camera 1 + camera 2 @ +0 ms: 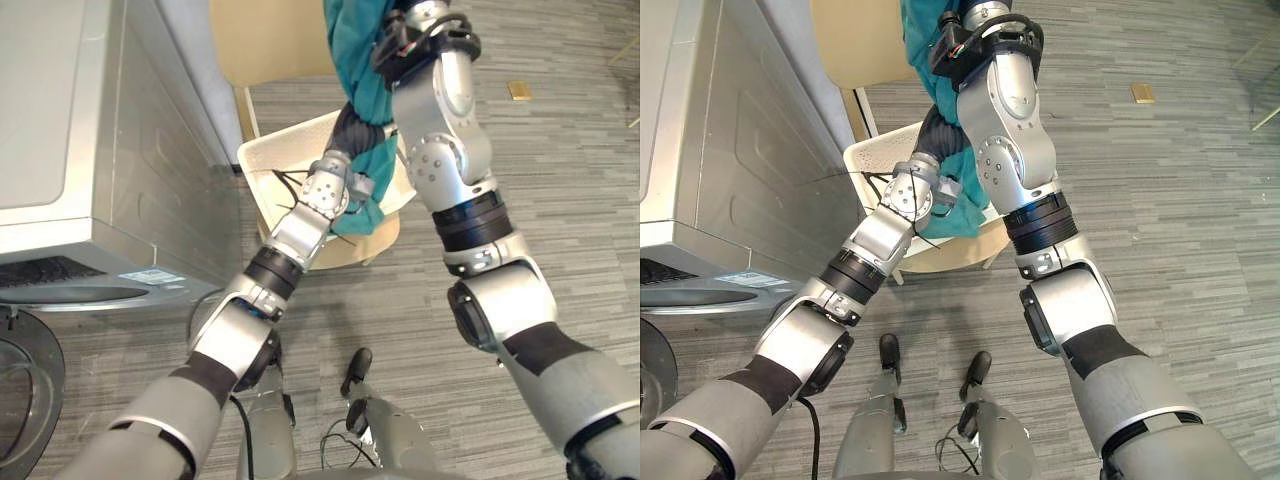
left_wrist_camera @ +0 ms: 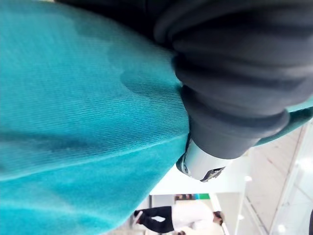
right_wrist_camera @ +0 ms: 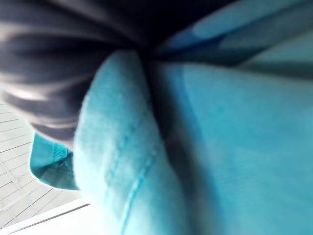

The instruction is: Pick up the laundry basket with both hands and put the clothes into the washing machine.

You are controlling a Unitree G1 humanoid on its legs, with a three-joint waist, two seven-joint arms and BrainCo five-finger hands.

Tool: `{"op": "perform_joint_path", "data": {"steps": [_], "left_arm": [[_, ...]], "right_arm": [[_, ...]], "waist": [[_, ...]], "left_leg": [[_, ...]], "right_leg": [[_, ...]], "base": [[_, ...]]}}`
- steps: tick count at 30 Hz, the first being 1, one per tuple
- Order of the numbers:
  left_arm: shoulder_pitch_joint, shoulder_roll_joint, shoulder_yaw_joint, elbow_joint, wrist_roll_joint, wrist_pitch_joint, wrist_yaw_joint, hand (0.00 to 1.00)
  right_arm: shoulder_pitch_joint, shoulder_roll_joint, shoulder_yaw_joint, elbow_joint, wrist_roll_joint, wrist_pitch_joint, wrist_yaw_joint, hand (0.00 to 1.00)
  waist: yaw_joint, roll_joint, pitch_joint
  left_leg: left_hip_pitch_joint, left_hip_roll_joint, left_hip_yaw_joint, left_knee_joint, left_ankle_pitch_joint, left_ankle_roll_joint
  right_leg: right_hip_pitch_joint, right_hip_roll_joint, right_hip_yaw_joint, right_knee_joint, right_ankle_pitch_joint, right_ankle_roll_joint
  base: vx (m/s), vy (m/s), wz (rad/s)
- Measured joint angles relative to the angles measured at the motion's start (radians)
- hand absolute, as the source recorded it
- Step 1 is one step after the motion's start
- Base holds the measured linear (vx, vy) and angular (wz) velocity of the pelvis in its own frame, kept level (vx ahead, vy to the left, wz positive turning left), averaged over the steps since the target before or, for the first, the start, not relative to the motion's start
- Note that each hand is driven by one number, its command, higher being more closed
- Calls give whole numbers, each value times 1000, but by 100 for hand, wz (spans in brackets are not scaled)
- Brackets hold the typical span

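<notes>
A teal garment (image 1: 365, 90) hangs from the top edge of the view, down over the cream laundry basket (image 1: 270, 165) on a beige chair. My left hand (image 1: 352, 125) is pushed into the cloth from below, its dark ribbed cover wrapped by the garment (image 2: 88, 122). My right hand (image 1: 405, 35) is raised high against the same garment (image 3: 220, 147), at the upper edge. The garment's lower end (image 1: 950, 215) drapes into the basket (image 1: 872, 158). The grey washing machine (image 1: 100, 150) stands to the left, its round door (image 1: 25, 400) swung open at the lower left.
The beige chair's backrest stands behind the basket, clear of the machine. A small yellow object (image 1: 519, 90) lies on the striped grey floor at the far right. A person (image 2: 166, 218) appears far off in the left wrist view.
</notes>
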Motion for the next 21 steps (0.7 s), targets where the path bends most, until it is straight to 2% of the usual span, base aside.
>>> {"op": "perform_joint_path", "data": {"steps": [12, 17, 21], "left_arm": [[29, 37, 15, -42, 4, -1, 8, 100], [68, 96, 75, -87, 4, -7, 24, 100], [69, 182, 155, -130, 3, -8, 47, 100]], "right_arm": [[19, -76, -5, 0, -1, 1, 1, 0], [133, -145, -38, -35, 1, 5, 2, 0], [279, -197, -98, -106, -2, 9, 8, 0]], "waist": [[-2, -2, -1], [-3, -4, -3], [-5, -4, -3]], "left_leg": [[14, 4, 9, -4, 0, 0], [26, 5, 9, -6, -4, -5], [54, 5, 13, -6, -4, -5]], "right_leg": [[9, 3, 7, 0, 1, -1], [22, 2, 7, -2, 0, -1], [47, 0, 9, -2, 0, 0]], "base": [[10, 24, -1], [3, 36, 0], [0, 0, 0]]}}
